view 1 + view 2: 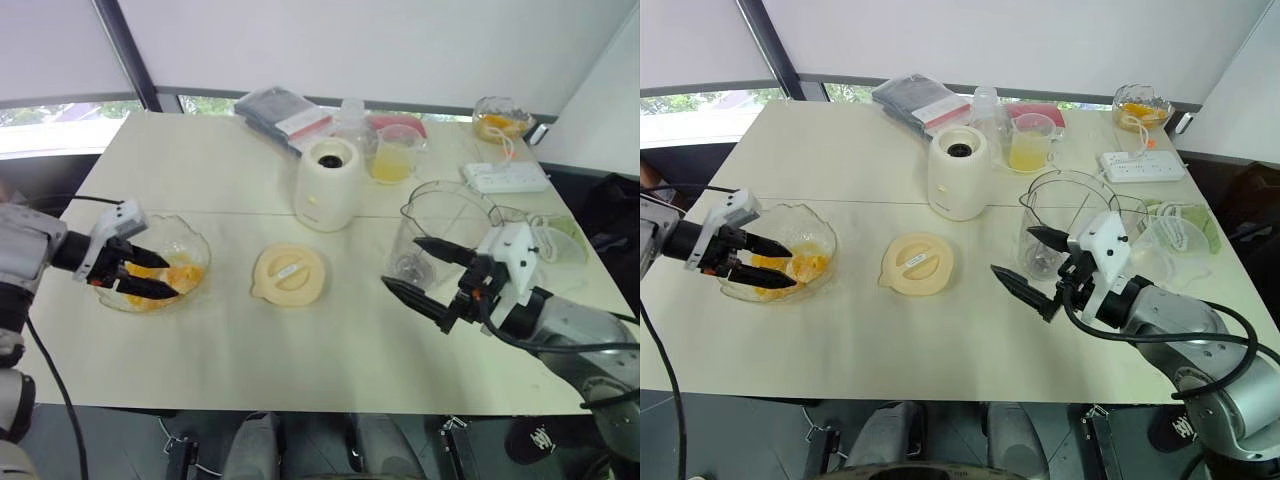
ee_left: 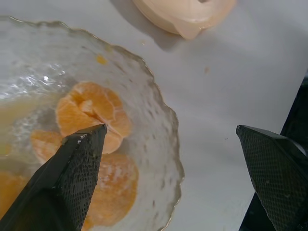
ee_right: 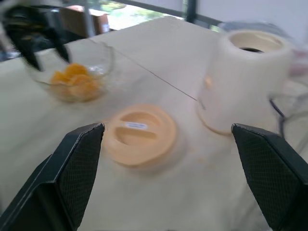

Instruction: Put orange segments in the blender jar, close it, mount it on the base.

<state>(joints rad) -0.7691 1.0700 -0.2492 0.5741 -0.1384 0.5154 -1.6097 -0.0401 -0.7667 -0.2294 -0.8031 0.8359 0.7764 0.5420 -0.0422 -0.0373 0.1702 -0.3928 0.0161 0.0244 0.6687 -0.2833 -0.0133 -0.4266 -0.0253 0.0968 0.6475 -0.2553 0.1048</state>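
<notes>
Head view: no step finished. The blender jar looks empty on the tabletop, lid lying apart, base bare. Orange segments sit in the left glass bowl. My left gripper hangs wide open over the bowl, holding nothing; my right gripper gapes beside the jar, empty.

Left wrist view: 1 finger above a segment; contact, I cannot tell.

Right wrist view: 2 fingers spread, lid and base ahead.

The left hand and the right hand each have two black fingers that taper to points and carry a fine cross-hatched face. Each sits below a white block. The arms are smooth silver-grey, with black cables alongside.
</notes>
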